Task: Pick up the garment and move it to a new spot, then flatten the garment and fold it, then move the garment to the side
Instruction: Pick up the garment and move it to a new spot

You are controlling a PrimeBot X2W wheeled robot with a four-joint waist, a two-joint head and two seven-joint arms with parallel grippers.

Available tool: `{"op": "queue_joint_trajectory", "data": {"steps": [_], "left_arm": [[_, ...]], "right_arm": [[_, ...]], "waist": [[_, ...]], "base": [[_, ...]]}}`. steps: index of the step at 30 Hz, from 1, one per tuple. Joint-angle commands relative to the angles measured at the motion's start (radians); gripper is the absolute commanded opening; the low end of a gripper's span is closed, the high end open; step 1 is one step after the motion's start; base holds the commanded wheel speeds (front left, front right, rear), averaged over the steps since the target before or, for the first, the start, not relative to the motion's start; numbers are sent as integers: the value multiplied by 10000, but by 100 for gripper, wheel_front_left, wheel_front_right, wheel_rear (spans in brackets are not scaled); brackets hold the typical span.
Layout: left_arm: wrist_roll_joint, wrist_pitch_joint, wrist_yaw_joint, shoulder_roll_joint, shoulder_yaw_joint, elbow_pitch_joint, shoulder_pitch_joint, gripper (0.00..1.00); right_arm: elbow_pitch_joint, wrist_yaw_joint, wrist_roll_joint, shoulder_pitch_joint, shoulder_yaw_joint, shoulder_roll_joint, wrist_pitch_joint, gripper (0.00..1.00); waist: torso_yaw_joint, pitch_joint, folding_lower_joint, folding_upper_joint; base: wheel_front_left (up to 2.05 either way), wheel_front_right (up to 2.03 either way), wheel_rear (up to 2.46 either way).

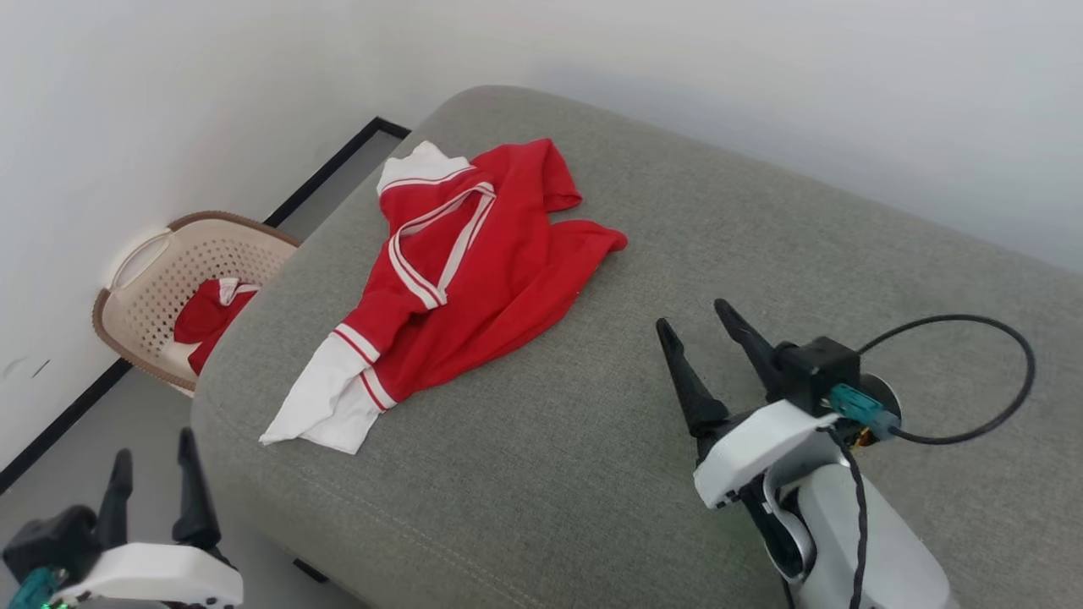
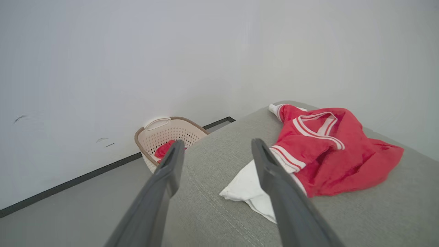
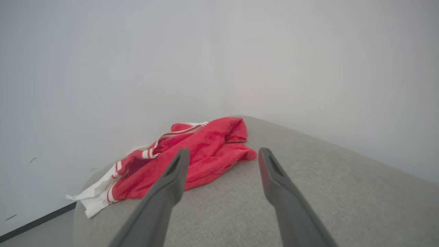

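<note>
Since nothing has been picked up yet, both tools hang empty with their two dark fingers spread wide apart. The left tool (image 1: 154, 447) sits low at about 7 o'clock in the head view, out past the edge of the gray seat (image 1: 719, 220) and over the floor (image 1: 85, 457). The right tool (image 1: 694, 315) is above the seat, at about 4 o'clock from the garment (image 1: 482, 279). The garment lies in a crumpled heap on the seat, near its far left end. Its striped neck trim faces up, and one white sleeve end points to about 7 o'clock, toward the left tool. I think the tools are held wide open so that each can pinch the cloth, one from each side, and that white sleeve end looks like the easy bit for the left tool to reach first. A pale basket (image 1: 195, 258) with little holes stands on the floor by the wall (image 1: 127, 101), at about 9 o'clock from the garment. Inside it lies a red cloth (image 1: 201, 320) with a bit of white on it. I cannot tell if anything else is under it.
</note>
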Motion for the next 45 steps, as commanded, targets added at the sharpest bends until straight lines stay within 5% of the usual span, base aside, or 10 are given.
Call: {"op": "queue_joint_trajectory", "data": {"steps": [1,10,21,27,33,45], "left_arm": [[24,-52,8,-101,31,-127,74,100],[-35,-52,8,-133,-353,-265,-141,100],[-2134,267,8,2958,-4077,1580,-4011,100],[-4559,2118,12,4494,-5940,2869,-5707,100],[-7340,5064,15,5853,-7555,3181,-6273,100],[-9832,6021,12,6991,-8948,3360,-6625,100]], "right_arm": [[88,-7,99,-77,91,-70,-49,100],[199,-7,240,-181,95,-51,-49,100],[-116,-5,-370,-644,-218,-39,-49,100],[-312,-5,-415,-963,-175,-45,-49,100],[-570,-7,-477,-1156,-124,-45,-47,100],[-1178,-5,-654,-1685,22,-37,-40,100]], "waist": [[45,59,0,0],[-41,78,0,0],[-1968,1396,0,0],[-3044,2191,0,0],[-3892,2907,0,0],[-4878,4266,0,0]], "base": [[0,0,0],[0,0,0],[0,0,0],[0,0,0],[0,0,0],[0,0,0]]}}
